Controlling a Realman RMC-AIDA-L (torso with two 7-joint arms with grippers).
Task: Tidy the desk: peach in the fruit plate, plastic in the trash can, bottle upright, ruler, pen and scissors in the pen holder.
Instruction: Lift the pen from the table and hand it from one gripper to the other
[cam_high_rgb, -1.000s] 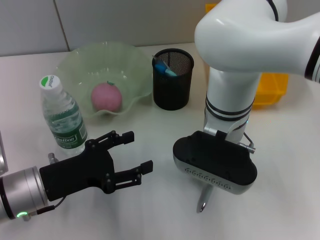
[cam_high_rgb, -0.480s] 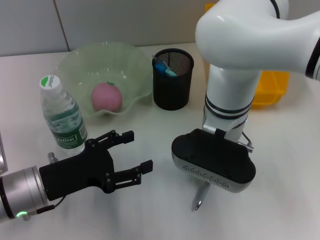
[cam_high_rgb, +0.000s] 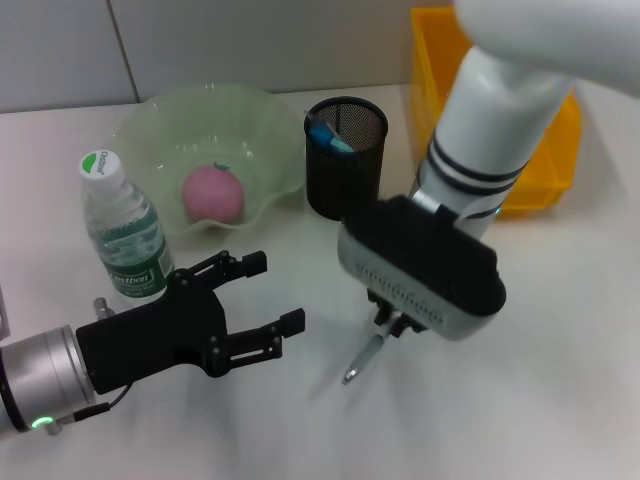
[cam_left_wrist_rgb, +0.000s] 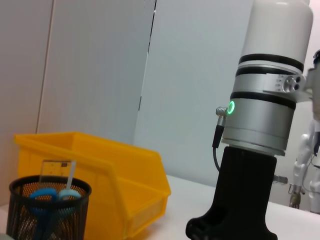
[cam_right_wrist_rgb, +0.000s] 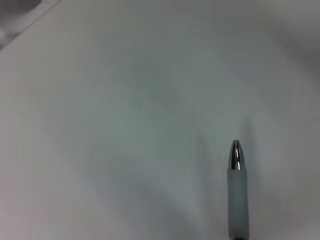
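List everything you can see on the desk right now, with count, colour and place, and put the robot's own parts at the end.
peach: one, pink, inside the fruit plate
fruit plate: one, pale green, rear left
bottle: one, clear, white cap, upright before the plate
pen holder: one, black mesh, rear centre
scissors: one, blue handles, in the holder
ruler: one, clear, in the holder
pen: one, grey, hanging from the right end effector
bin: one, yellow, rear right
left end effector: black, open, front left
right end effector: shut on pen, centre

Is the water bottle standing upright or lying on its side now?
Upright. In the head view the bottle stands on its base beside the fruit plate, its white cap facing up.
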